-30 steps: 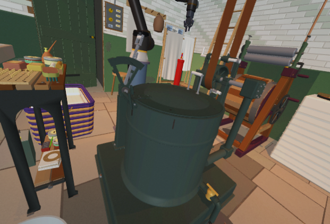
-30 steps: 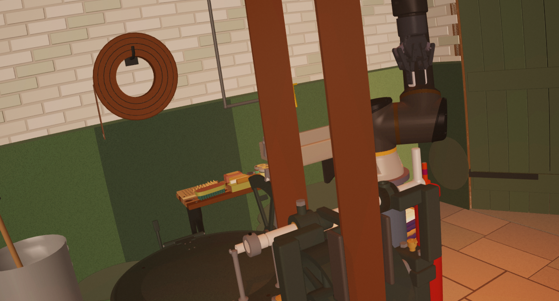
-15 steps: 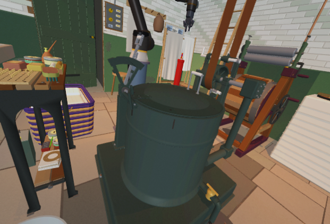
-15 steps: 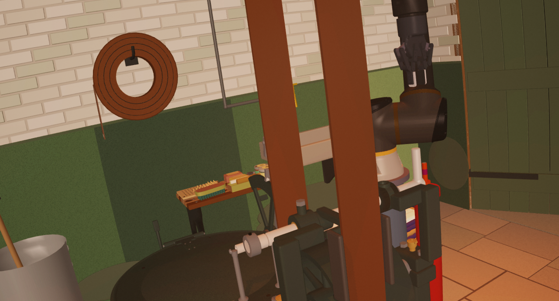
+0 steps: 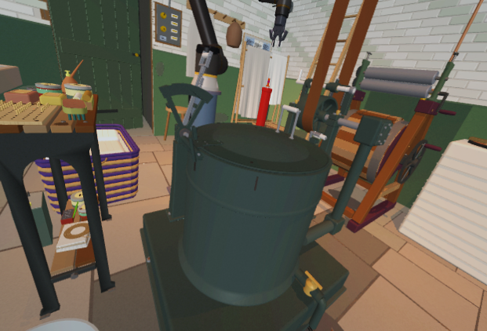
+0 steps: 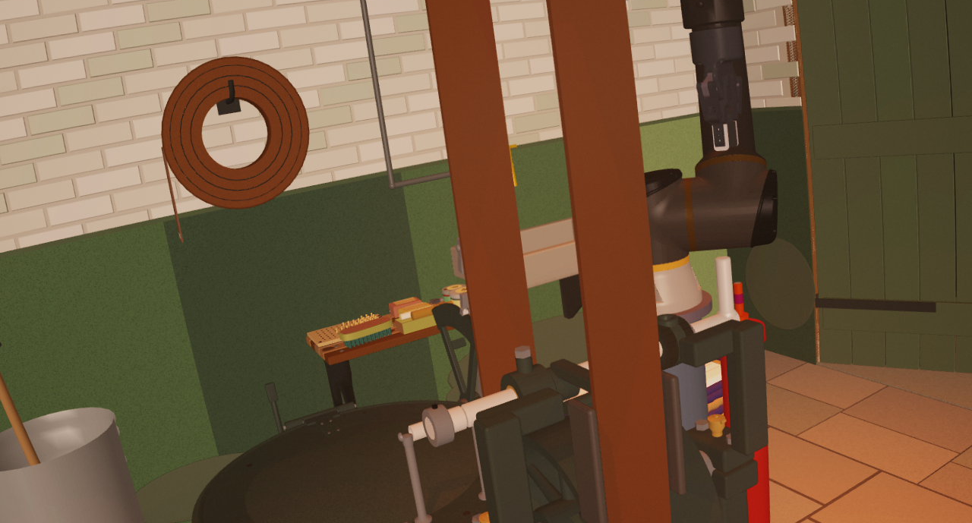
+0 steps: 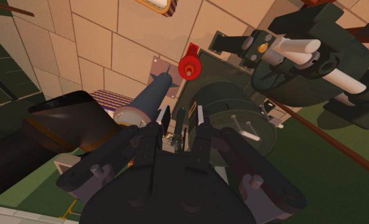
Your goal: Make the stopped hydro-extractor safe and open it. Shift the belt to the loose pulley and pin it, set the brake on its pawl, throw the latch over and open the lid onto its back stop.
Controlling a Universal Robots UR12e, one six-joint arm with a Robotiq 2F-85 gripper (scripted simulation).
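The pulleys are mostly hidden behind the brown drive belt (image 5: 323,66) and the dark green bearing frame (image 6: 544,439), through which a white shifter rod (image 6: 469,411) passes. The dark green hydro-extractor drum (image 5: 248,211) stands on its base with the lid (image 5: 260,147) down flat. A pale U-shaped lid handle (image 5: 288,117) rises at the lid's far rim. A toothed quadrant with a grey lever (image 5: 191,98) stands at the drum's left. A red upright lever (image 5: 264,104) stands behind the drum. My gripper (image 5: 278,39) hangs high above the red lever and the belt frame, partly open and empty.
A white brick wall with a green lower band and a green plank door (image 5: 95,59) stand behind. A wringer mangle (image 5: 393,129) stands to the right, a laden table (image 5: 37,113) and striped basket (image 5: 111,164) to the left, and a ribbed washboard (image 5: 460,211) at the near right.
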